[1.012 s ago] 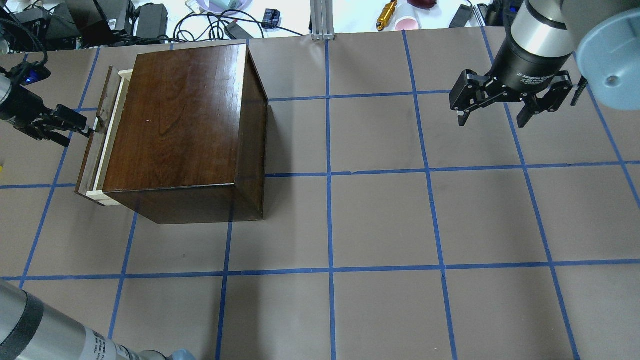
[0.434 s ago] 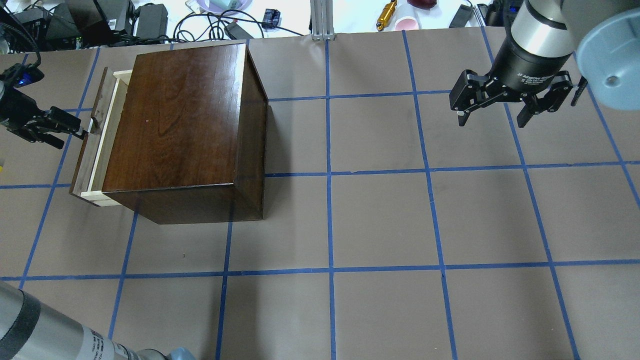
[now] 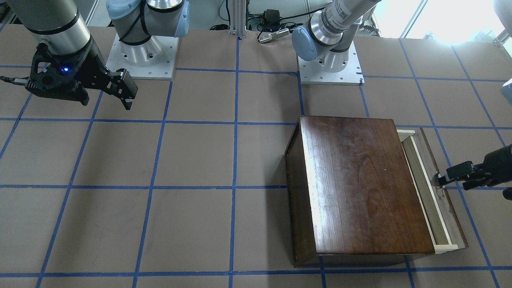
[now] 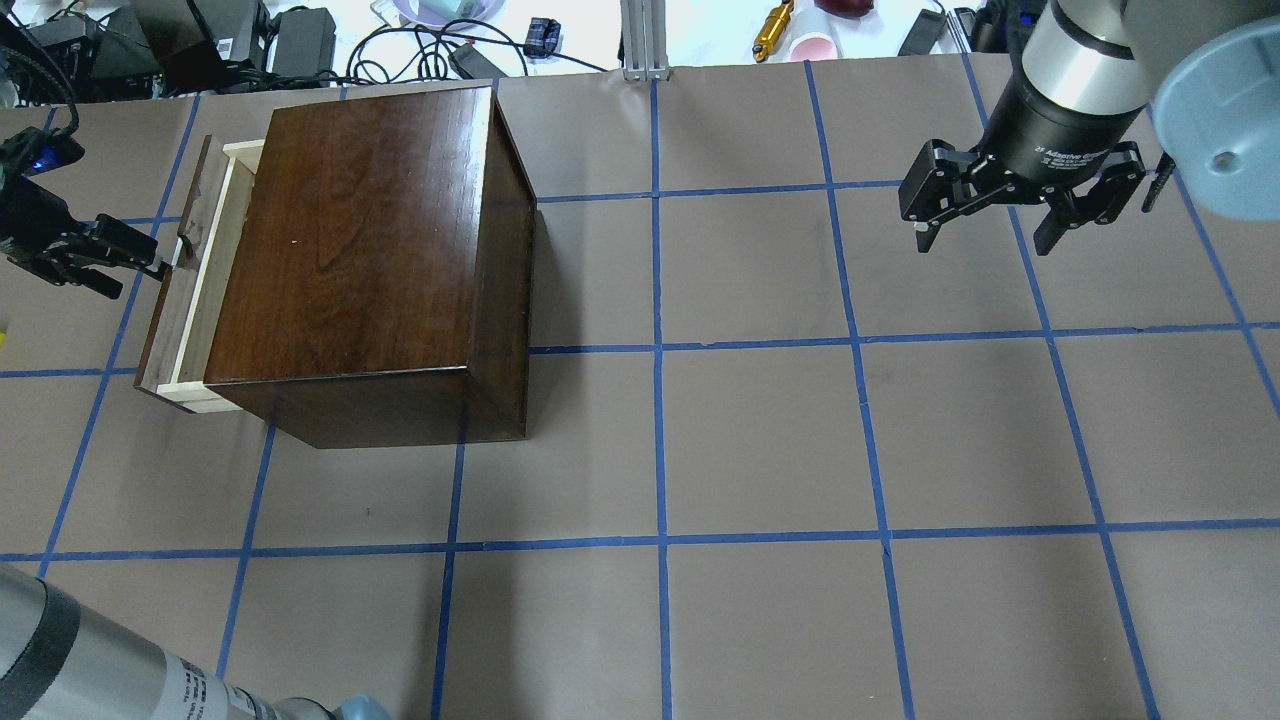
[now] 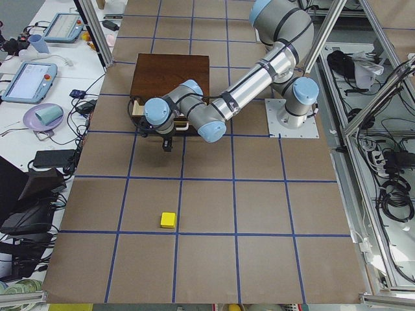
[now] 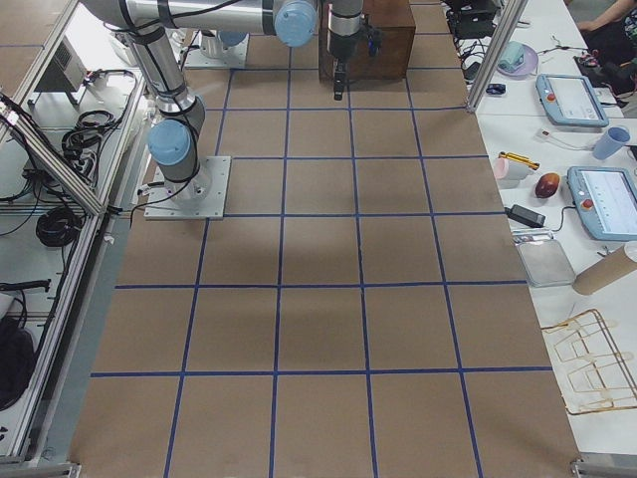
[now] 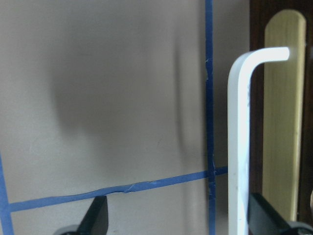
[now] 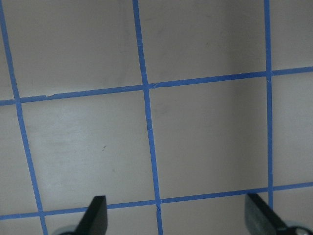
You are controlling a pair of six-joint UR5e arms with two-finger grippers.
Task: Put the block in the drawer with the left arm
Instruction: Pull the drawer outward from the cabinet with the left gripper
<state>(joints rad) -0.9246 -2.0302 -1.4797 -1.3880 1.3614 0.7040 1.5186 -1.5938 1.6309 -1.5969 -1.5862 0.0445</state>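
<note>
The small yellow block (image 5: 168,220) lies on the table well clear of the box, on the near side in the exterior left view. The drawer (image 4: 190,290) stands partly out of the dark-brown wooden box (image 4: 370,240); it also shows in the front-facing view (image 3: 430,188). My left gripper (image 4: 150,268) is at the drawer front, open, with the metal pull (image 7: 238,147) between its fingers, close to the right one. It holds no block. My right gripper (image 4: 985,245) is open and empty, hovering at the far right.
The table carries brown paper with a blue tape grid (image 4: 660,350). Cables, power bricks and small items (image 4: 300,40) lie beyond the far edge. My left arm's forearm (image 4: 60,660) crosses the near left corner of the overhead view.
The drawer has slid further out of the box, to the left in the overhead view. My left gripper has moved left with it at the pull. The right arm has not moved.
</note>
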